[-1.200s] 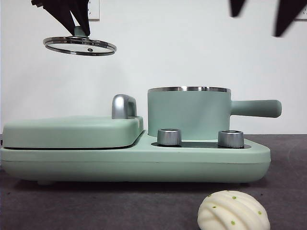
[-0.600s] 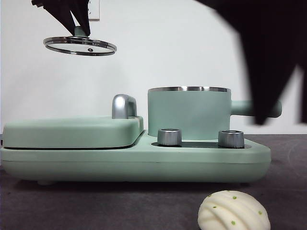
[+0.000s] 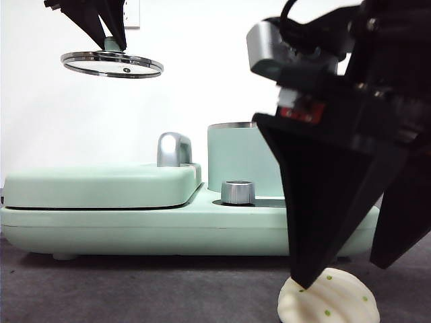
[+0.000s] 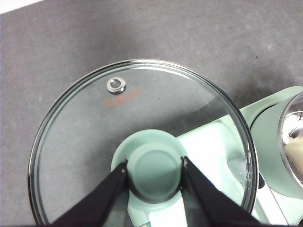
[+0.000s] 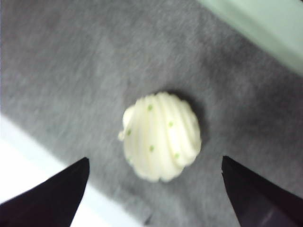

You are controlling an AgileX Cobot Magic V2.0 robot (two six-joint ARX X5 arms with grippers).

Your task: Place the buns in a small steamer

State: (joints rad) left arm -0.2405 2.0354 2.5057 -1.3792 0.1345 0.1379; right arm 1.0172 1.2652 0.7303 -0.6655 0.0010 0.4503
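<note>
dropping since a moment ago, the right gripper (image 3: pixel 343 272) now straddles the ridged bun (image 3: pixel 330 301) on the table, jaws spread. behind, the small steamer (image 3: pixel 239 158) stands uncovered; the left gripper (image 4: pixel 154 166) still pinches its glass lid (image 3: pixel 112 64) aloft.

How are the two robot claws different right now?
The left claw is shut on the glass lid's green knob, holding the lid high in the air; the right claw is open and holds nothing. The right claw hangs low over the dotted bun on the table. Both are black.
</note>
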